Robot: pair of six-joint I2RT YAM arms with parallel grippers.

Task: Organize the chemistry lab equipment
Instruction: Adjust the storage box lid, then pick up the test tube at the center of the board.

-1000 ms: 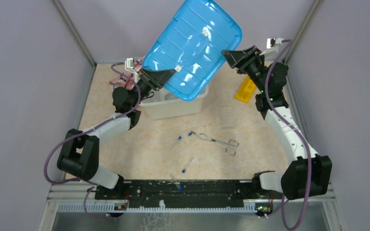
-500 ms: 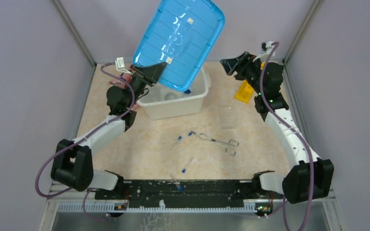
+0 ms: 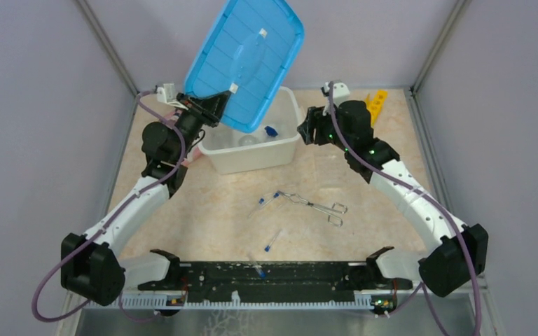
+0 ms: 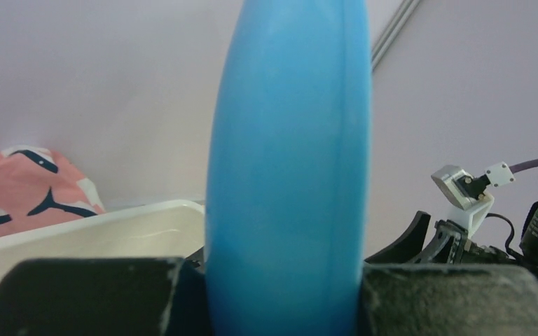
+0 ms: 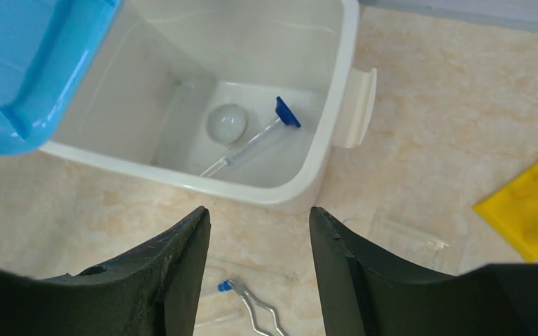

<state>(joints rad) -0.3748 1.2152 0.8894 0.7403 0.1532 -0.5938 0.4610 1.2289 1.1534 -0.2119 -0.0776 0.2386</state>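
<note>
While the blue lid (image 3: 242,63) is clamped by its lower edge in the left hand (image 3: 212,106) and tipped up steeply over the far left of the white bin (image 3: 252,155), the bin's mouth stands open. That looks to be the reason for the hold, since loose pieces can go in with the cover out of the way. The left wrist view shows the lid's rim pinched between both pads, with the pink whale cloth (image 4: 28,189) behind the bin. The right hand (image 5: 259,217) hangs high by the bin's right side, jaws apart and nothing between them, seemingly free to fetch the next piece. The yellow rack (image 3: 375,105) lies at the far right of the surface (image 3: 203,217), apart from the bin, with a clear plastic tray (image 3: 330,171) nearer the middle. The tongs (image 3: 315,205) lie flat mid-surface, their tips at or just beside one blue-capped tube (image 3: 263,203). A second tube (image 3: 273,241) lies nearer the arms and a third tube (image 3: 258,269) at the base rail. Inside the bin rest a fourth tube (image 5: 252,143) and, beside it, the small whitish ball (image 5: 226,124), so the sorting seems only partly done.
</note>
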